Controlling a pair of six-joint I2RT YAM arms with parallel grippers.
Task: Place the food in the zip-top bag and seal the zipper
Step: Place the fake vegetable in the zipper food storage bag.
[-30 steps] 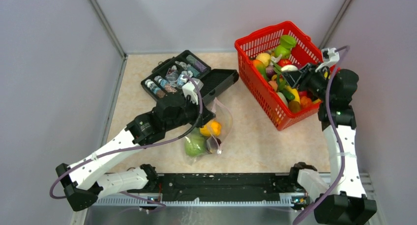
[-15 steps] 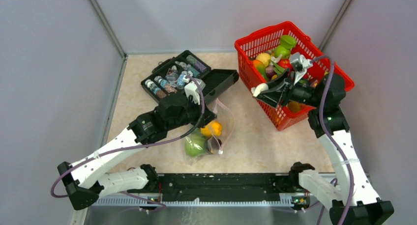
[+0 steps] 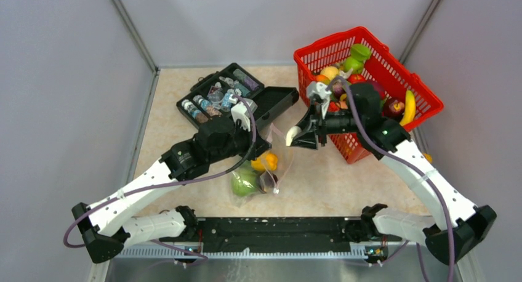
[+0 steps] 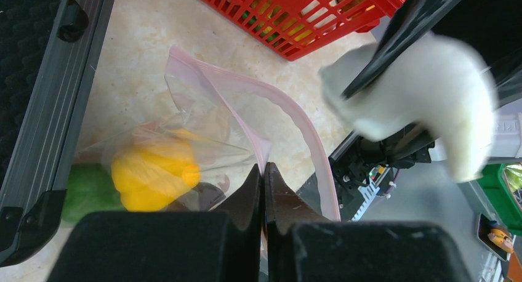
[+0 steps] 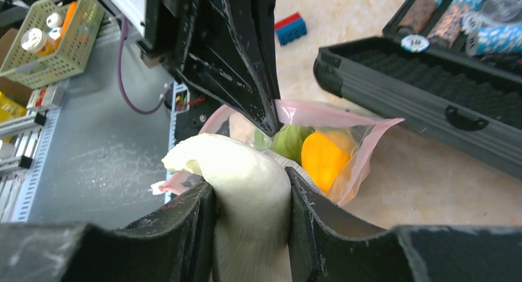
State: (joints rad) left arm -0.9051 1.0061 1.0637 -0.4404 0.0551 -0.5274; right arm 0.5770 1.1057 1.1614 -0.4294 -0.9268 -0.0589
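Note:
The clear zip-top bag point(image 3: 280, 156) lies on the table in front of the black case. Inside it are a yellow pepper point(image 3: 265, 161), a green apple point(image 3: 244, 184) and a dark purple fruit point(image 3: 267, 181). My left gripper point(image 4: 265, 170) is shut on the near lip of the bag's mouth, holding the pinkish zipper point(image 4: 298, 120) up so the mouth gapes. My right gripper point(image 5: 249, 182) is shut on a white radish point(image 5: 246, 183), which hangs just right of and above the bag's mouth point(image 3: 293, 135). In the left wrist view the radish point(image 4: 425, 85) is blurred, close to the zipper.
The red mesh basket point(image 3: 407, 79) with several more toy fruits stands at the back right. The open black case point(image 3: 280, 102) with small bottles sits behind the bag. A small blue and red block point(image 5: 288, 28) lies on the table. Grey walls close in both sides.
My right arm has carried the white radish out of the red basket and leftward to the bag's mouth. My left gripper has stayed shut on the bag's lip.

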